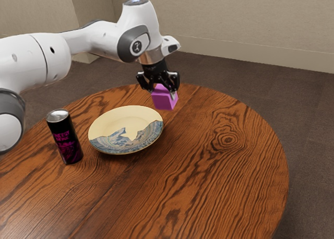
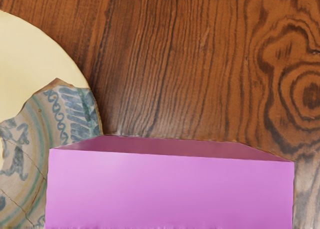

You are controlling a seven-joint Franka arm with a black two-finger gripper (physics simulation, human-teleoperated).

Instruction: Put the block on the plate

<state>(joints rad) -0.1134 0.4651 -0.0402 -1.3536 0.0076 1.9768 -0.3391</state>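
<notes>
A beige wall (image 1: 219,22) and dark brown carpet (image 1: 310,129) lie beyond a round, wood-grained brown table (image 1: 209,181); on it, toward the edge at the exterior view's left, stands an upright black drinks can with magenta lettering and a silver top (image 1: 66,140); near it sits a round cream plate with a blue-grey patterned part (image 1: 125,116), its cream and patterned face exposed. Wood grain, with a dark ringed knot (image 1: 228,140), stretches from the plate to the table's curved edge at the exterior view's right; the far edge runs behind the hand. The white arm (image 1: 96,38) reaches in from the exterior view's left, its black gripper (image 1: 163,91) pointing down; its fingers are closed on a pink-purple, box-shaped block (image 1: 165,101), held above the table; in the wrist view the block partly overlaps the plate's patterned rim.
</notes>
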